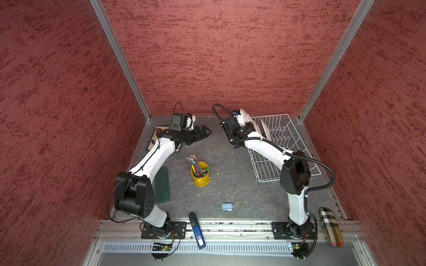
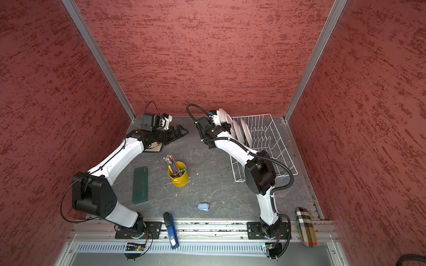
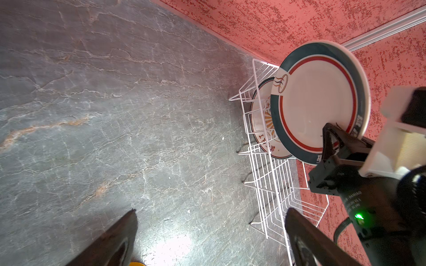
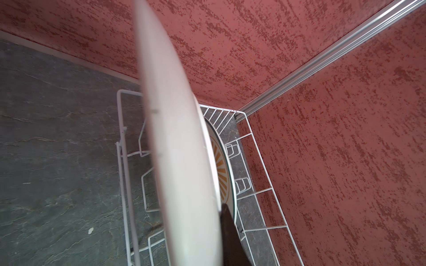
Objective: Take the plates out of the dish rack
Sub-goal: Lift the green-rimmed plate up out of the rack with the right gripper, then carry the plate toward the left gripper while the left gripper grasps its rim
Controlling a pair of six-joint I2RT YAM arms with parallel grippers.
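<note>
Round plate (image 4: 175, 138) with dark rim, seen edge-on, clamped upright by the right gripper (image 3: 334, 134) at the rear end of the white dish rack (image 1: 292, 138), just beside two further plates (image 2: 244, 132) standing between its prongs. Left gripper (image 1: 205, 131), jaws spread wide and empty, hangs over the grey table (image 1: 230, 172) near a square flowered plate (image 1: 153, 140) lying flat

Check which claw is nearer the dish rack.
Right. The right claw is at the dish rack's end, shut on a round plate's rim. The left claw hangs open over the tabletop, apart from the rack, to its left in both top views.
</note>
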